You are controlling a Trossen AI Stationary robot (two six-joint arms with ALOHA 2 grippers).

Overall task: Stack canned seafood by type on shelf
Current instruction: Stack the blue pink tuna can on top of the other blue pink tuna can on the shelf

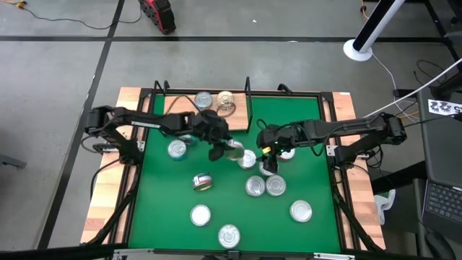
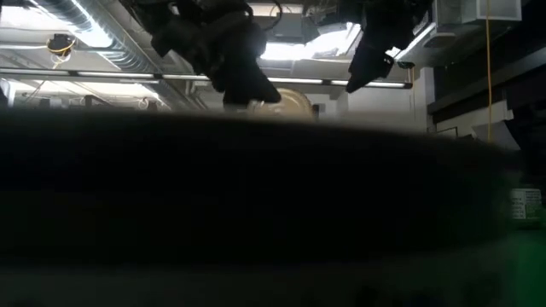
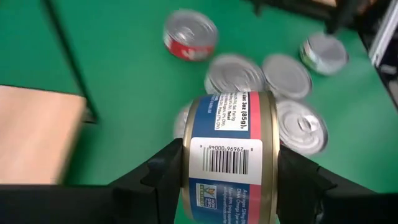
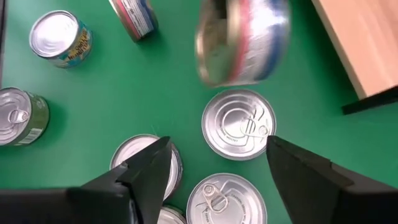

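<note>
Left fingers clamp 1 blue-and-pink tin above green mat.

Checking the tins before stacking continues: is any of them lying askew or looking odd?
Yes. One tin near the middle of the green mat lies tipped on its side, label up, while most of the others stand lid-up. The left tool also holds a tin on edge.

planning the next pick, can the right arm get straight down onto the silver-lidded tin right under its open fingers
Probably yes. The right gripper hangs open above the pull-tab tin, whose lid is bare. Neighbouring tins crowd one side, and the tin held by the left gripper hovers nearby, leaving little room for the fingers.
</note>
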